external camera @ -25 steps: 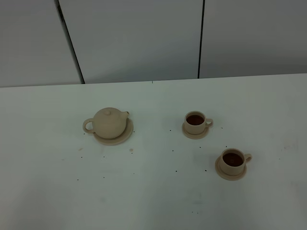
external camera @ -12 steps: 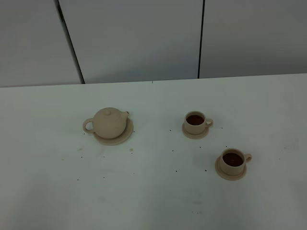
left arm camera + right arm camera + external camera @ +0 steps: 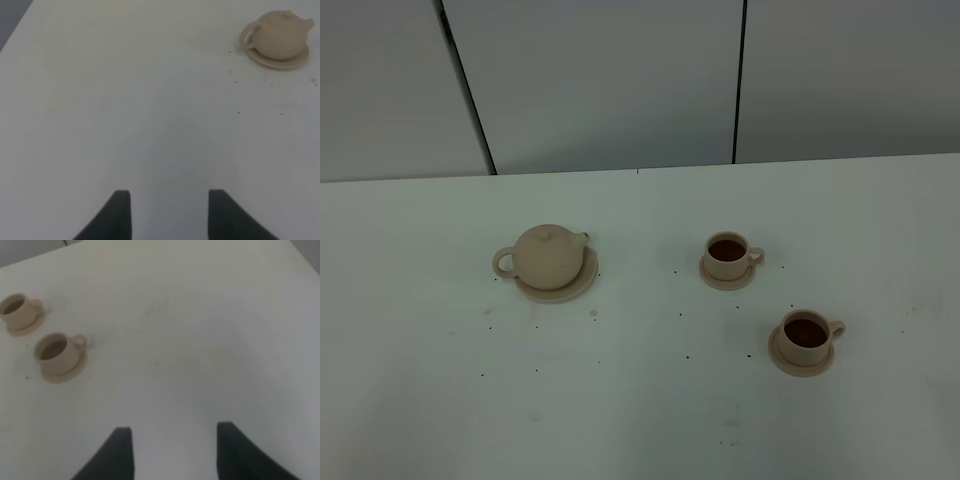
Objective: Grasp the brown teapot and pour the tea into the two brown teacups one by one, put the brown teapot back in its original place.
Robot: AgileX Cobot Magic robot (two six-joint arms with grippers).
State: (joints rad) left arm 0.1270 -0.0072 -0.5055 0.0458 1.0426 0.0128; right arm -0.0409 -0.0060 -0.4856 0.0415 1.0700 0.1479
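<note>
While nothing on the surface (image 3: 640, 420) has shifted since a second ago, I compare the high views and find the teapot (image 3: 550, 255), both cups and the dark specks lying just as before.

My left pincer (image 3: 169, 212) stands with its two dark fingers (image 3: 119, 215) apart, nothing between them, above bare white surface. The teapot is well ahead of it and off to one side, sitting on its wide saucer (image 3: 287, 60), lid on, loop handle turned toward my left pincer's side. My right pincer (image 3: 172, 452) is likewise spread and holds nothing; the two cups lie well ahead of it and off to the side, the nearer cup (image 3: 55, 351) closer to it than the farther cup (image 3: 16, 310).

Teapot, cups and saucers are all matte beige-tan ceramic: the pot squat and round with a small knob and short spout, the cups small cylinders with ear handles, each on a small round saucer. The surface is smooth, white and faintly speckled.

From the high view I see dark tea in both cups and grey wall panels behind, but neither pincer. Only the wrist views show my pincers, each with just its own share of the crockery.
</note>
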